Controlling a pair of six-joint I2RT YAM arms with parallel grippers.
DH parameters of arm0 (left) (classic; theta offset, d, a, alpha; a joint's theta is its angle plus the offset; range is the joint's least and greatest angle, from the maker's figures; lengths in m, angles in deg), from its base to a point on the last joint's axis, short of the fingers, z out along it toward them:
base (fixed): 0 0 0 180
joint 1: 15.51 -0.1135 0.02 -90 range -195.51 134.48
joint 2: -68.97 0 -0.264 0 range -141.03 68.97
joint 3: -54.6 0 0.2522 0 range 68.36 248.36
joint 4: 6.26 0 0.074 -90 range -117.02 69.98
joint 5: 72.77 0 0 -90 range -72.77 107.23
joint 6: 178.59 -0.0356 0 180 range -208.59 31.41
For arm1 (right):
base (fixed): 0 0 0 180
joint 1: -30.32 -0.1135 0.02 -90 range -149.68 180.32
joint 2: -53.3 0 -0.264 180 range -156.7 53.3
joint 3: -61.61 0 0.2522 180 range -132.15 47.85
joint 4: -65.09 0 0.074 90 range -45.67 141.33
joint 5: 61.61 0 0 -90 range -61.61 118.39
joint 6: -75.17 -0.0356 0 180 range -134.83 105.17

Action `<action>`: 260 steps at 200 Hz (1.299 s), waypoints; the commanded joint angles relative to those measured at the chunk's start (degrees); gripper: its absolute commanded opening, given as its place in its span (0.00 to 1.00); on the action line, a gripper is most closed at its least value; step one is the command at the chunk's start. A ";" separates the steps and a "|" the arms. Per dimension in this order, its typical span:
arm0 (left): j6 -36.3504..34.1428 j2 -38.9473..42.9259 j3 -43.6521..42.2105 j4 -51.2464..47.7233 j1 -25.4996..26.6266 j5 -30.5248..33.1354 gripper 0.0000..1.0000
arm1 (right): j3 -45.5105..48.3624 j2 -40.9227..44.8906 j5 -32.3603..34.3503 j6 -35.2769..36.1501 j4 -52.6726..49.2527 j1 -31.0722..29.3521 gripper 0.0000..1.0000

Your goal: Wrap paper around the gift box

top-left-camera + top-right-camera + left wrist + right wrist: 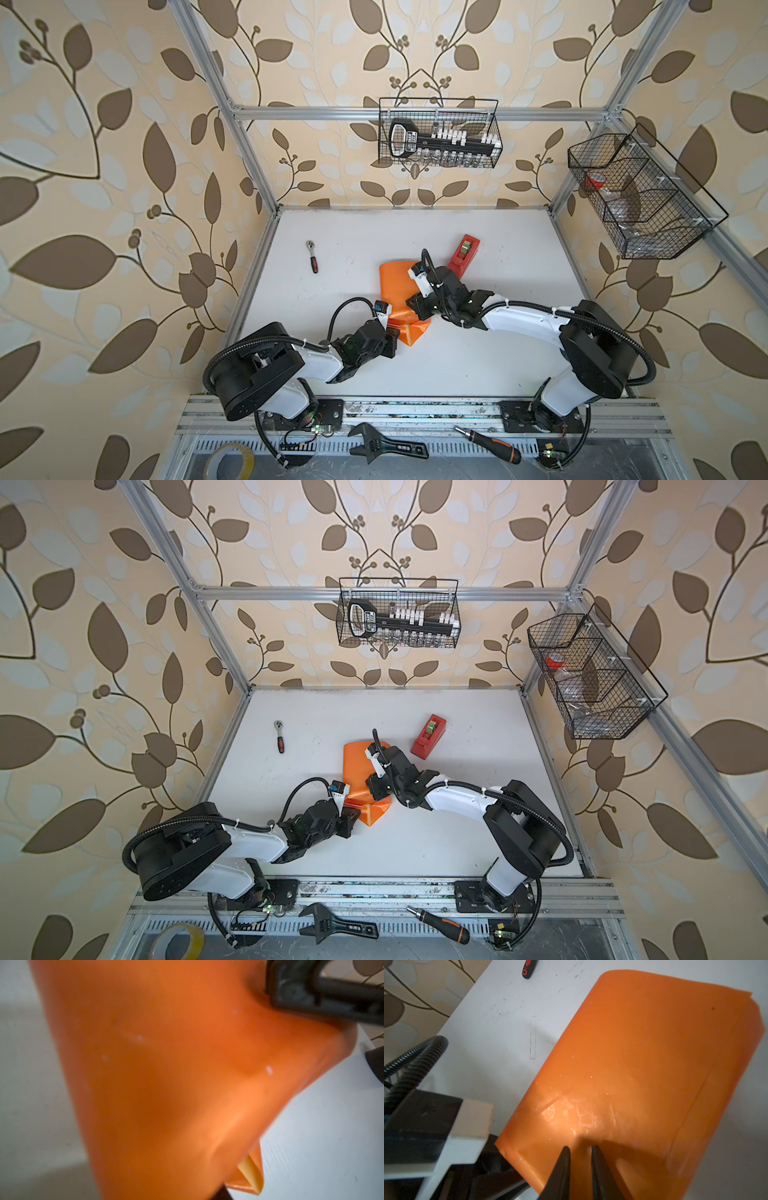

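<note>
Orange, glossy side up, the paper (392,282) lies folded and rumpled near the middle of the white tabletop (478,353). Farthest left, a small ratchet (311,255) with a red-and-black handle lies at about ten o'clock from the paper, well apart from it. My left fingers (392,334) sit at the paper's seven o'clock corner, against its edge in both top views. In my left wrist view the orange surface fills nearly everything and is blurred, so I cannot tell how far those fingers are parted or whether they grip anything. A pale yellow underside peeks out of a fold at that near corner. The gift box is out of sight in every view. My right fingers (565,1159) reach in from four o'clock with only a narrow slit between them. Their tips rest on the orange face where it is scuffed and whitened, and nothing shows between them. Further right, at one o'clock from the paper and near it, stands a red tape dispenser (465,253).
</note>
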 commanded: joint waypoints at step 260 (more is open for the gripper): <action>-9.73 -3.93 6.50 -6.10 7.95 14.04 0.11 | 2.95 -1.38 -0.51 0.35 -3.25 0.68 0.20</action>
